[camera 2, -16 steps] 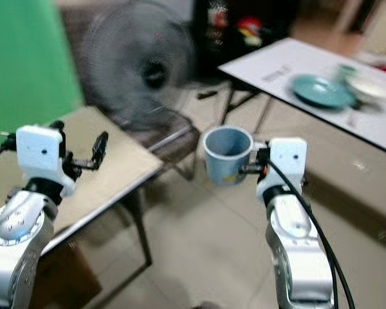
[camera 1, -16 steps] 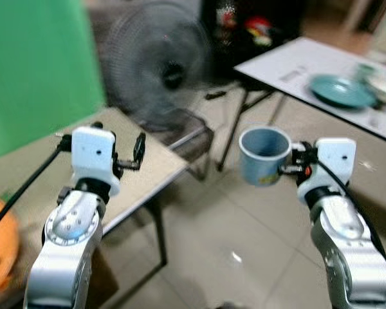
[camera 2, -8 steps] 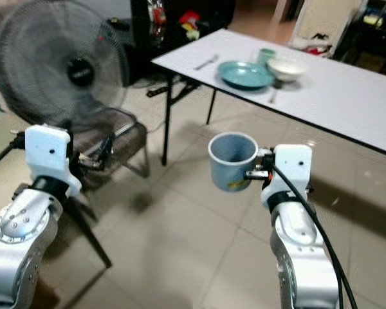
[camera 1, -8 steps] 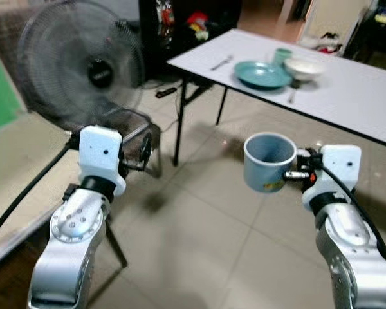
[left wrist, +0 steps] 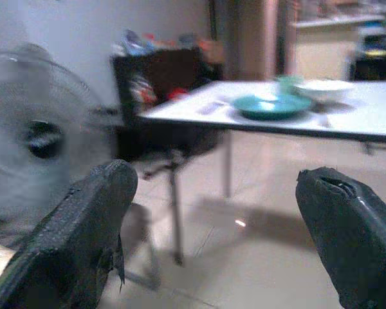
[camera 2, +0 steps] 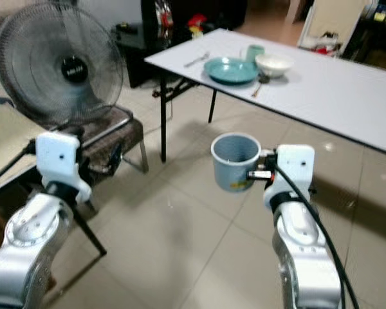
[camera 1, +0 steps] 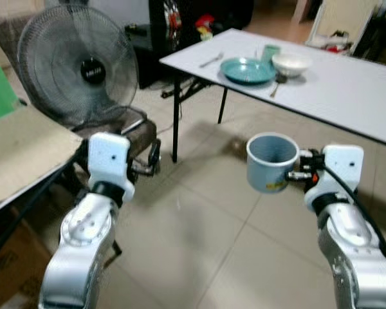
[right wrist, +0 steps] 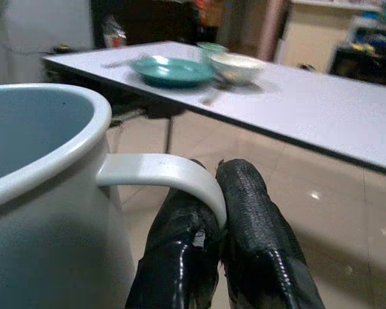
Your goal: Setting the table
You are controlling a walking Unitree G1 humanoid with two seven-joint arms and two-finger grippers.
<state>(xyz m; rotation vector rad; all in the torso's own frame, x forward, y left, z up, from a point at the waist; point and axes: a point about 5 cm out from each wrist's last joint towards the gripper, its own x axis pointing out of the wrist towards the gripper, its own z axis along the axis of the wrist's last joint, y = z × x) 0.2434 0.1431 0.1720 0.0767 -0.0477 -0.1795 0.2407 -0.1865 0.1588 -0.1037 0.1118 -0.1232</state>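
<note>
Carrying the mug toward the set table.
My left gripper [left wrist: 212,219] is spread wide and empty near the standing fan [camera 1: 77,67]. My right gripper [right wrist: 222,212] is clenched on the handle of the blue mug [camera 1: 271,161], upright over the tiled floor, well short of the white table [camera 1: 347,84] bearing a teal plate [camera 1: 248,69] and a white bowl [camera 1: 291,63].

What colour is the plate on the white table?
The plate is teal, clearest in the right eye view.

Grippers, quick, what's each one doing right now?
Left gripper: open, holding nothing.
Right gripper: shut on the handle of the blue cup, held upright in the air.
</note>
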